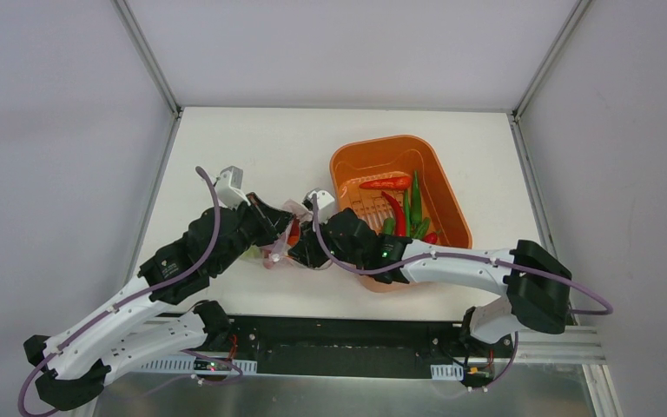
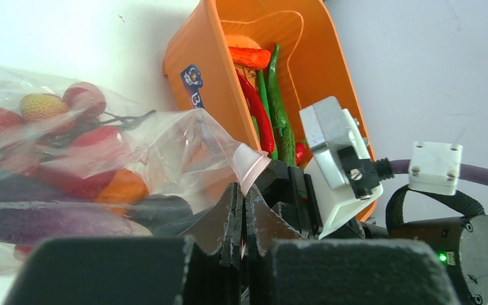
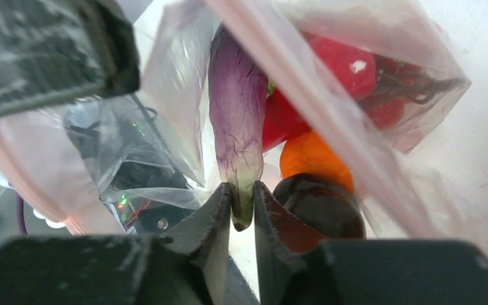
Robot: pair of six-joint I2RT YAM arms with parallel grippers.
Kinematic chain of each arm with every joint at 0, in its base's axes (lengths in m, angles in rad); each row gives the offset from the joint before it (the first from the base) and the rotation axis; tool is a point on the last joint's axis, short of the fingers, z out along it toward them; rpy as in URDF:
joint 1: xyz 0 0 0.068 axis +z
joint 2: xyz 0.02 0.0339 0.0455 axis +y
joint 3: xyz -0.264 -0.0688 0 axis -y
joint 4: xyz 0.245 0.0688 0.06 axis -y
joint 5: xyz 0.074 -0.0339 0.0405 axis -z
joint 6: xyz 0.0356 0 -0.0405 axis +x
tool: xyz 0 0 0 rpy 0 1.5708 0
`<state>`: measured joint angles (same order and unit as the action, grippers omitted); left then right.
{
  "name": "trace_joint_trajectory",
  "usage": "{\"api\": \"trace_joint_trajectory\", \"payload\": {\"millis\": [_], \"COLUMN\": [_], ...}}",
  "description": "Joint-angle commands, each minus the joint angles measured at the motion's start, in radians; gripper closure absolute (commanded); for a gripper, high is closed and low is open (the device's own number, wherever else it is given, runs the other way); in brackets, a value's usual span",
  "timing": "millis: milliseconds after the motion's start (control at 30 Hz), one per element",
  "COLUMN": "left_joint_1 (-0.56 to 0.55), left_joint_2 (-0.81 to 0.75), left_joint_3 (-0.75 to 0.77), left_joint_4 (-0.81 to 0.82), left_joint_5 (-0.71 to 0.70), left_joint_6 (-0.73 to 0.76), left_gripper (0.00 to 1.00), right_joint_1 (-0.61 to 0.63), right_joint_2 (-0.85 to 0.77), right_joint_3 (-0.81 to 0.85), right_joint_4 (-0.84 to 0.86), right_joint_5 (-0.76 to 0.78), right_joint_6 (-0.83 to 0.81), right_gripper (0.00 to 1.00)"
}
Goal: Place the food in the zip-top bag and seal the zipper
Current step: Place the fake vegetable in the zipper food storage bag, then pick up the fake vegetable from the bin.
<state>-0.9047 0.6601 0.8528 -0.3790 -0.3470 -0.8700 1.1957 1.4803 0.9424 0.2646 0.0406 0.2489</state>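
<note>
The clear zip-top bag (image 1: 280,233) lies between my two grippers, left of the tub. My left gripper (image 2: 243,196) is shut on the bag's mouth edge, where the pink zipper strip (image 2: 251,166) curls up. Inside the bag I see red-yellow fruits (image 2: 38,107), an orange piece (image 2: 122,185) and dark purple pieces. My right gripper (image 3: 242,198) is inside the bag's open mouth, slightly open around the pale end of a light purple eggplant (image 3: 236,108). Red pieces (image 3: 343,63), an orange piece (image 3: 311,159) and a dark piece (image 3: 321,206) lie beside it in the bag.
The orange tub (image 1: 434,178) stands right of the bag and holds a red pepper (image 1: 386,184), a red chili (image 1: 397,211) and green peppers (image 1: 415,208). It also shows in the left wrist view (image 2: 222,95). White walls enclose the table.
</note>
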Motion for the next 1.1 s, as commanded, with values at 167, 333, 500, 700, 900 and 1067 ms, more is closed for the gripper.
{"api": "trace_joint_trajectory", "payload": {"millis": [167, 333, 500, 700, 900, 1067], "left_joint_1": [-0.009, -0.008, -0.009, -0.009, -0.008, 0.001], "left_joint_2": [-0.031, -0.054, -0.043, -0.033, 0.011, 0.063], "left_joint_3": [0.039, 0.019, 0.041, 0.091, 0.215, 0.272], "left_joint_4": [0.025, 0.028, 0.007, -0.059, -0.194, -0.211], "left_joint_5": [-0.019, -0.039, -0.053, -0.11, -0.206, -0.243], "left_joint_6": [0.017, 0.014, 0.029, 0.064, 0.124, 0.168], "left_gripper": [1.0, 1.0, 1.0, 1.0, 1.0, 1.0], "right_joint_1": [-0.052, -0.059, -0.058, -0.069, -0.23, -0.476], "right_joint_2": [-0.126, -0.233, -0.347, -0.486, -0.515, -0.423], "right_joint_3": [0.005, -0.022, -0.041, -0.063, -0.038, -0.02], "right_joint_4": [0.053, -0.002, -0.053, -0.185, -0.307, -0.356], "right_joint_5": [-0.262, -0.233, -0.179, 0.182, 0.387, 0.254], "right_joint_6": [0.115, 0.09, 0.069, -0.009, -0.037, 0.022], "right_gripper": [0.37, 0.32, 0.34, 0.35, 0.31, 0.27]}}
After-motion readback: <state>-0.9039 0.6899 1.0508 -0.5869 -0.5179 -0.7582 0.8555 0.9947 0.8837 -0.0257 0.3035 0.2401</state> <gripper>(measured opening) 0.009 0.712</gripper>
